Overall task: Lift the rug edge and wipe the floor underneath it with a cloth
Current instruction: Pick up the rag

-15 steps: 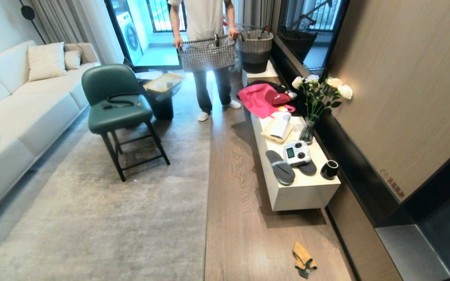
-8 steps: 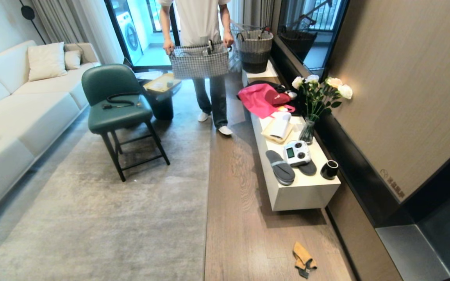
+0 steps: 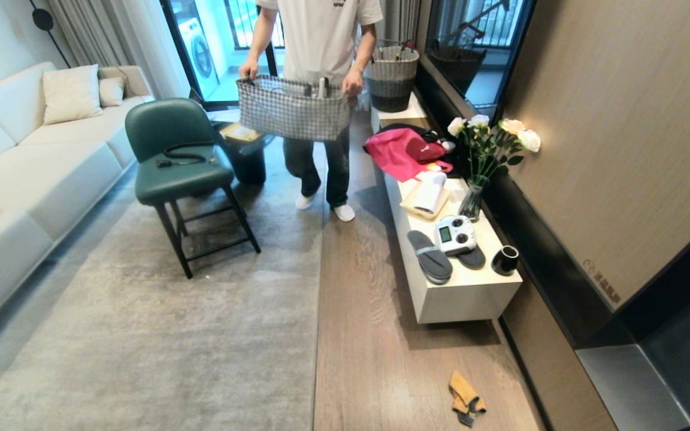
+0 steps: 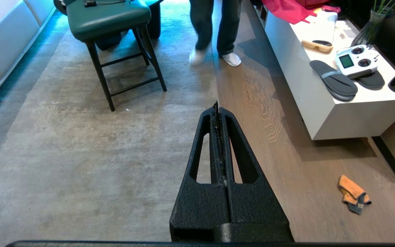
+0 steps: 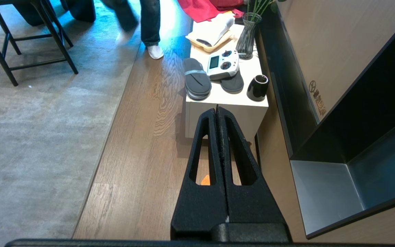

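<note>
The pale grey rug lies flat, and its straight rug edge (image 3: 318, 311) runs away from me down the middle of the head view. Right of it is the brown wood floor (image 3: 369, 335). The mustard-tan cloth (image 3: 465, 398) with a dark patch lies crumpled on the floor near me, by the dark wall base. Neither arm shows in the head view. My left gripper (image 4: 217, 104) is shut and empty, hanging above the rug edge (image 4: 216, 92), with the cloth (image 4: 352, 193) off to its side. My right gripper (image 5: 217, 109) is shut and empty above the floor; a scrap of cloth (image 5: 205, 179) shows through one finger.
A person holding a checkered basket (image 3: 292, 108) stands astride the far rug edge. A green chair (image 3: 177, 161) stands on the rug and a white sofa (image 3: 21, 167) lines the left. A low white cabinet (image 3: 465, 299) carrying slippers, a controller, a cup and a vase borders the floor strip.
The person with the basket has walked closer to me along the rug edge. The cloth, the rug and both grippers have stayed where they were.
</note>
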### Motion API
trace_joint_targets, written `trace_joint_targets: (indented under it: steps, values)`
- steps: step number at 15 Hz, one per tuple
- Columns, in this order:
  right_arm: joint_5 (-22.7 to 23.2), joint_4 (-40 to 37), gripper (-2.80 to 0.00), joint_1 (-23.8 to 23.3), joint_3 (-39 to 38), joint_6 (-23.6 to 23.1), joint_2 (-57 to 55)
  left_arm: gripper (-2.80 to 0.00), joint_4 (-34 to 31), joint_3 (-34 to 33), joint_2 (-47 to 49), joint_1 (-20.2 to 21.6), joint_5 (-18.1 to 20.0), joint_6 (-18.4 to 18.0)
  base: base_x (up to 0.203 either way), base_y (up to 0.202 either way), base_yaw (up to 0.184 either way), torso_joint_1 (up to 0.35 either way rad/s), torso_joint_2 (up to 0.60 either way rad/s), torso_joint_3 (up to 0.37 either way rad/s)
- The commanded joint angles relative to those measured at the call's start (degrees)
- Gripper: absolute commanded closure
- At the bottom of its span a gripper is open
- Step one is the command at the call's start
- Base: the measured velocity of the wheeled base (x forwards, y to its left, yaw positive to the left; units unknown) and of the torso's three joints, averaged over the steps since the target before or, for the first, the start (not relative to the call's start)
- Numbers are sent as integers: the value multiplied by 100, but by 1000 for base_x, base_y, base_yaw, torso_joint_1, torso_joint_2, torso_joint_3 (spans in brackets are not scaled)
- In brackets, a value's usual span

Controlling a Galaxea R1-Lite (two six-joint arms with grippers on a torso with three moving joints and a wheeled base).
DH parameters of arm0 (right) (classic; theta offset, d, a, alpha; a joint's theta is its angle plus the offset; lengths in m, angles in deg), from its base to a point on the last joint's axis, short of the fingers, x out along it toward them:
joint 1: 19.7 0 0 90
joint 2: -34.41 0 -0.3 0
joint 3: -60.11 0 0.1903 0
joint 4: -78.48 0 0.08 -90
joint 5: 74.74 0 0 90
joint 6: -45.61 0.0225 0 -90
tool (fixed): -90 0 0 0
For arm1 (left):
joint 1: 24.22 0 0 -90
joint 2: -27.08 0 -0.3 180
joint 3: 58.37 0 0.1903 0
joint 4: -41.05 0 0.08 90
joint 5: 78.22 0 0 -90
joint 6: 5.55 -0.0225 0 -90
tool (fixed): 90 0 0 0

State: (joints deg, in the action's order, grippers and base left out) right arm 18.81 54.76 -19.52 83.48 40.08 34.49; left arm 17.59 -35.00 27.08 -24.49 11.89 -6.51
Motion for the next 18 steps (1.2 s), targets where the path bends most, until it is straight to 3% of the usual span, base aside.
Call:
trace_joint_targets:
  steps: [1, 8, 18]
  values:
    - [6, 0, 0, 2, 0, -9, -7, 0, 1, 0, 0, 0, -2, 0, 0, 0, 0, 0, 0, 0]
    - [6, 0, 0, 5, 0, -6, -7, 0, 1, 0, 0, 0, -2, 0, 0, 0, 0, -33, 70, 39]
    - [6, 0, 0, 8, 0, -9, -7, 0, 1, 0, 0, 0, -2, 0, 0, 0, 0, -105, 246, 137]
